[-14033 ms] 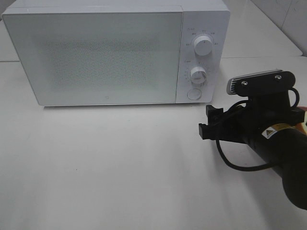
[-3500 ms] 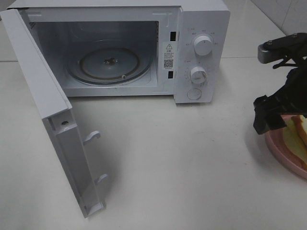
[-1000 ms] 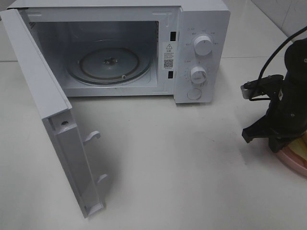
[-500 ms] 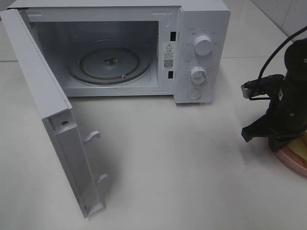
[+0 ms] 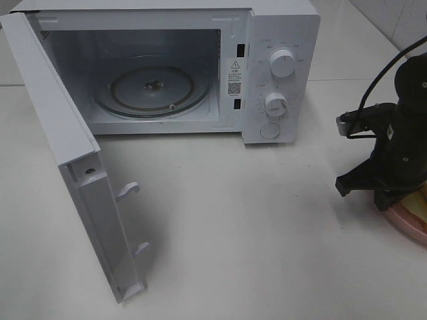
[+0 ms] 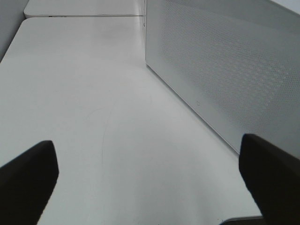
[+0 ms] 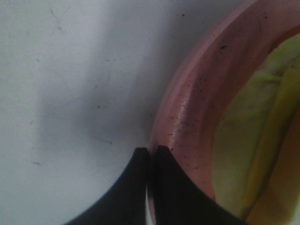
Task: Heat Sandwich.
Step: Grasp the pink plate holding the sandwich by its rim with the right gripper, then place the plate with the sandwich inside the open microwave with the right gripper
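Evidently the step in hand is picking up the round pink plate that carries the small sandwich with pale yellow-green filling. The sandwich lies on that plate at the right edge of the white table, well apart from the white microwave oven. The oven's hinged door stands wide open and its glass turntable is bare.

The right gripper has its jaws closed almost together, pinching the thin rim of the plate on the side facing the oven. The left gripper has its jaws spread as wide as they go and holds nothing; it faces the door's outer panel.

The likely trouble is the grip. A pinch on one edge leaves the far side unsupported, so a lift could tip the plate and slide the sandwich off. The smooth rim could also slip from the jaws. A low carry might knock the plate against the oven's front sill.
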Motion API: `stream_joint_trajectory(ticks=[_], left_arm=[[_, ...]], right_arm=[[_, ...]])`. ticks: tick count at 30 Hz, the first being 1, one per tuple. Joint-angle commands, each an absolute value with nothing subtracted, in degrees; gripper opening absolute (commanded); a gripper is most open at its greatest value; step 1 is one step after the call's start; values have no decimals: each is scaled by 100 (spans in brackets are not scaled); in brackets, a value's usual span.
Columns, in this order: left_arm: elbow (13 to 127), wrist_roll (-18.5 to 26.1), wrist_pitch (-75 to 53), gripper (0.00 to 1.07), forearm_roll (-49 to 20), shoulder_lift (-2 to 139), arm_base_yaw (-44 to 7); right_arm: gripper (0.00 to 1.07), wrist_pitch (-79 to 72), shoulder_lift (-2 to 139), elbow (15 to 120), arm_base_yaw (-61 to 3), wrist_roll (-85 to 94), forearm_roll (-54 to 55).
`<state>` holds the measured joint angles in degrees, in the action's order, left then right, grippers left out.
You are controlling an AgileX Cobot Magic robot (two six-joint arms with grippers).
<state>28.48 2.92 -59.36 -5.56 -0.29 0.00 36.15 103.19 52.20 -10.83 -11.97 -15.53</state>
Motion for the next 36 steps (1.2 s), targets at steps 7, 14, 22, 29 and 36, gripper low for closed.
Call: stream_joint_trajectory(ticks=[7, 14, 22, 29, 36], left_arm=[[2825, 275, -5896, 105, -579, -178, -23], [2825, 275, -5896, 105, -579, -178, -23], [2825, 275, -5896, 105, -579, -178, -23], [2825, 275, -5896, 105, -579, -178, -23], [2825, 275, -5896, 105, -579, -178, -23]], right_arm=[[0, 3925, 10267, 5231, -1243, -1833, -2131], [0, 4160, 10267, 5231, -1507, -2235, -2584], [0, 4601, 10267, 5231, -1770, -2704, -3077], [0, 4882, 10050, 5231, -1931, -2807, -3237], [0, 5071, 9746, 5220, -1942, -2704, -3220]])
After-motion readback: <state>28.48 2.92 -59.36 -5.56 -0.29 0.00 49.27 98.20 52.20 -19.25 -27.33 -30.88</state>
